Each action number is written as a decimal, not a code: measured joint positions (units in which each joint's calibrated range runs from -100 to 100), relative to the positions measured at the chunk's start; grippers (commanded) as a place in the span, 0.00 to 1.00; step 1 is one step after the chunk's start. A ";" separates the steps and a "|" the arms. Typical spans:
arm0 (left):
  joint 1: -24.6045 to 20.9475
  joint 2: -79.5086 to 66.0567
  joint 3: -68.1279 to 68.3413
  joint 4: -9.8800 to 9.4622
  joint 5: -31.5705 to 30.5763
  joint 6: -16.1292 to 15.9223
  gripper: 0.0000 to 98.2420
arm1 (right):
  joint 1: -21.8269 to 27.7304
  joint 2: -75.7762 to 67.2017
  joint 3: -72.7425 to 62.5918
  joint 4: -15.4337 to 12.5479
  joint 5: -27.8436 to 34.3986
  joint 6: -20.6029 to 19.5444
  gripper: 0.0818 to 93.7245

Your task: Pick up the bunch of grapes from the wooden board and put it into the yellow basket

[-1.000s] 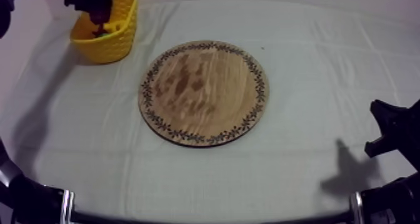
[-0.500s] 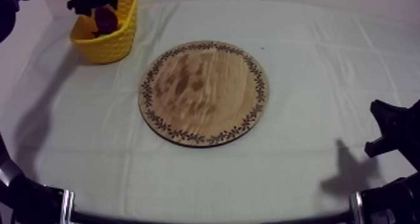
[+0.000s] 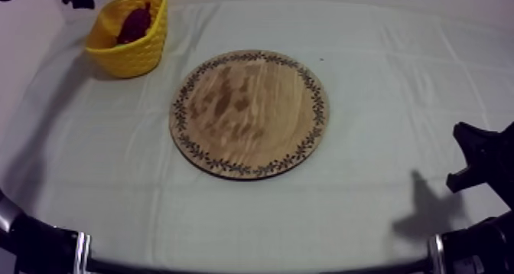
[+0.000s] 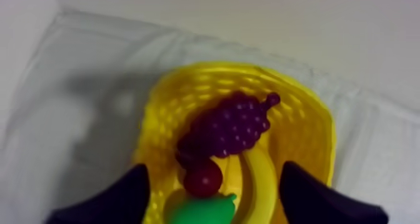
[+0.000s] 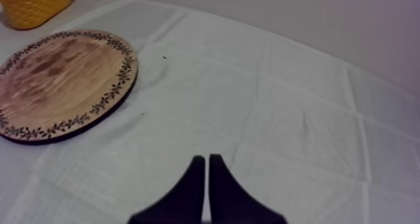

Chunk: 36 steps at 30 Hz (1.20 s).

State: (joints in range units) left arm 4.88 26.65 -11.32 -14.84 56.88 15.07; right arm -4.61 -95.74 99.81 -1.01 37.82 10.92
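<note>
Clearly bunch of grapes (image 4: 228, 126) in yellow basket (image 4: 306, 123) — pear (image 4: 200, 211) cut off.

No writing, label, brand, number or sign can be read on anything here. The board (image 3: 249, 113) carries a ring of small leaf-like marks round its rim, which is a pattern and not letters.
</note>
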 measured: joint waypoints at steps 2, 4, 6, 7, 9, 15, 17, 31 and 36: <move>-0.72 -3.73 2.22 0.00 -1.58 0.03 0.48 | 0.00 0.00 0.00 0.00 0.00 0.00 0.00; -1.43 -7.75 4.43 0.03 -2.90 -0.06 0.40 | 0.00 0.00 0.00 0.00 0.00 0.00 0.00; -2.24 -11.56 6.87 -0.03 -3.67 -0.13 0.33 | 0.00 0.00 0.00 0.00 0.00 0.00 0.00; -2.63 -13.75 8.21 0.03 -3.88 -0.32 0.30 | 0.00 0.00 0.00 0.00 0.00 0.00 0.00; -3.35 -17.93 11.12 0.25 -4.04 -0.93 0.25 | 0.00 0.00 0.00 0.00 0.00 0.03 0.00; -5.20 -32.88 21.08 1.50 -6.43 -3.63 0.06 | 0.00 0.00 0.00 0.00 0.00 0.03 0.00; -5.28 -38.53 24.70 2.03 -6.87 -5.30 0.03 | 0.00 0.00 0.00 0.00 0.00 0.03 0.00; -5.62 -74.02 54.35 3.61 -15.37 -11.20 0.00 | 0.00 0.00 0.00 0.00 0.00 0.03 0.00; -5.04 -86.71 66.31 4.77 -18.54 -12.25 0.00 | 0.00 0.00 0.00 0.00 0.00 0.03 0.00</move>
State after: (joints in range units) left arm -0.16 -60.06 54.98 -10.07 38.34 2.82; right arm -4.61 -95.74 99.81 -1.01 37.82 10.95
